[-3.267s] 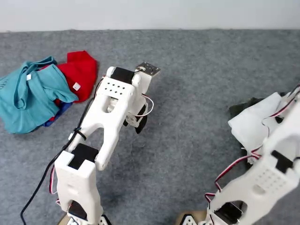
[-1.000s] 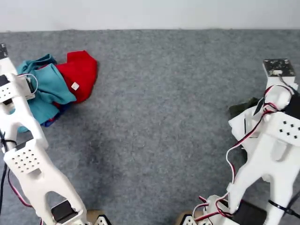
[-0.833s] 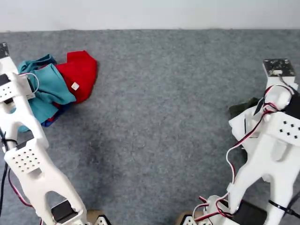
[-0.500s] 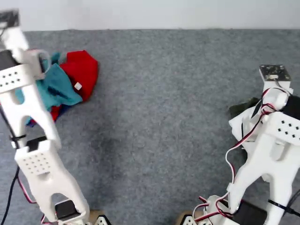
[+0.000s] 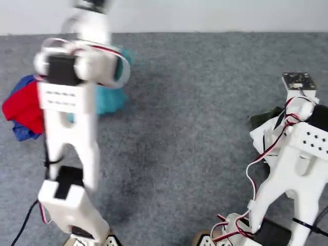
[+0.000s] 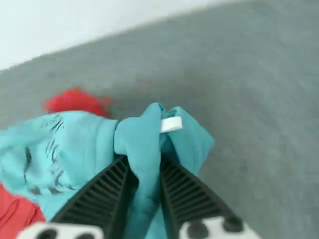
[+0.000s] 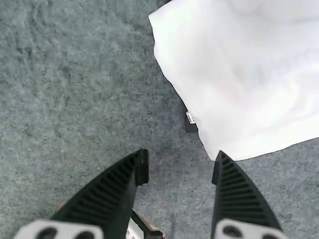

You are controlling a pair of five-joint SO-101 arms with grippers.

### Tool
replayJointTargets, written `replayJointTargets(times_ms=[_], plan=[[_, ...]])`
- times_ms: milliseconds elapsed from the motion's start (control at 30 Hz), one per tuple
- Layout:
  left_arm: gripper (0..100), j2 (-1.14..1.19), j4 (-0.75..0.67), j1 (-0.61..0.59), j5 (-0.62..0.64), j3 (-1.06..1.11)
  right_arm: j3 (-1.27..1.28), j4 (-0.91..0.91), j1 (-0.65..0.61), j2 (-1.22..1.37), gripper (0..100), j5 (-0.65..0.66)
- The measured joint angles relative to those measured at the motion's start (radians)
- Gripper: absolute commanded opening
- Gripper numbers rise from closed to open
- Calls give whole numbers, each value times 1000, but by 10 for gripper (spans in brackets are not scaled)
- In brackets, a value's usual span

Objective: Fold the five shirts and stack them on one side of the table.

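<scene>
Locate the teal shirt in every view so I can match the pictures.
High view: teal shirt at upper left, partly behind the left arm.
Left wrist view: bunched, pinched in the left gripper.
Right wrist view: faces the white shirt instead.
Shared landmark: red shirt, high and left wrist views.

The left arm (image 5: 69, 110) is swinging from the 9 o'clock edge of the tabletop (image 5: 205, 102) toward 3 o'clock. Its gripper (image 6: 142, 162) is clamped on the teal shirt (image 5: 110, 100) and is dragging it clear of the red shirt (image 5: 23, 110). The red shirt is lying still, and the blue shirt (image 5: 21, 84) under it is coming into view
</scene>
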Motion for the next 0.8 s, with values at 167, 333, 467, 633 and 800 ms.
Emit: replayJointTargets(times_ms=[167,333,467,633,800], plan=[[13,-120,0,292,-247,163,0,0,-2,0,216,0],[13,-221,0,457,-368,175,23,-11,-3,0,216,0],[13,-279,0,446,-373,178,72,-15,-3,0,216,0],[13,-285,0,319,-373,224,92,-15,-3,0,216,0],[13,-285,-5,138,-373,433,92,-31,-3,0,216,0]])
